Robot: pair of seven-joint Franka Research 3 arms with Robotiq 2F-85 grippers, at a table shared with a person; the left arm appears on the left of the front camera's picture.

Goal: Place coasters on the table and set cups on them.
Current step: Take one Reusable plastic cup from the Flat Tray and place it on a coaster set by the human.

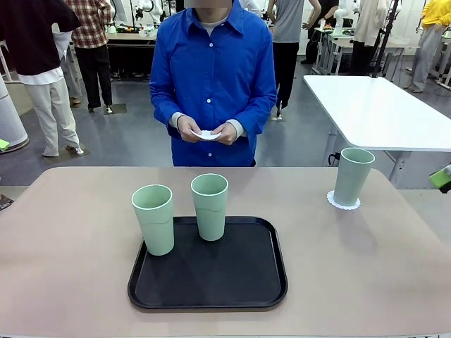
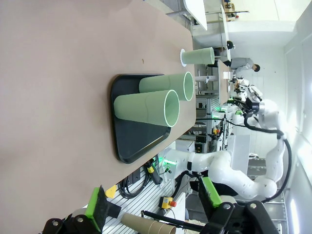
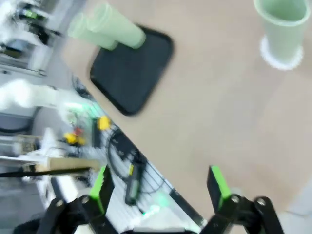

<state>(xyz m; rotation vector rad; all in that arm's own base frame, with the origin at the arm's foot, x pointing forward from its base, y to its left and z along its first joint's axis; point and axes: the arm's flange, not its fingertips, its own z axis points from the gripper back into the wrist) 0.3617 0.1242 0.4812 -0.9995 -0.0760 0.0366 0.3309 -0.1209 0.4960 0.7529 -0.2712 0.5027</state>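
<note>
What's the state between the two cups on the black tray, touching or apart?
Apart. Front view shows a clear gap between the nearer cup and the farther cup, with tray and table visible through it.

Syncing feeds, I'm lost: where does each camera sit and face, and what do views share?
Front: fixed on robot's side, facing across the table at the person; their hands hold a coaster.
Left wrist: rolled sideways, looking along the table; open left gripper below.
Right wrist: blurred, looking down at the table; open right gripper below.
Shared: tray with two cups, third cup apart.
</note>
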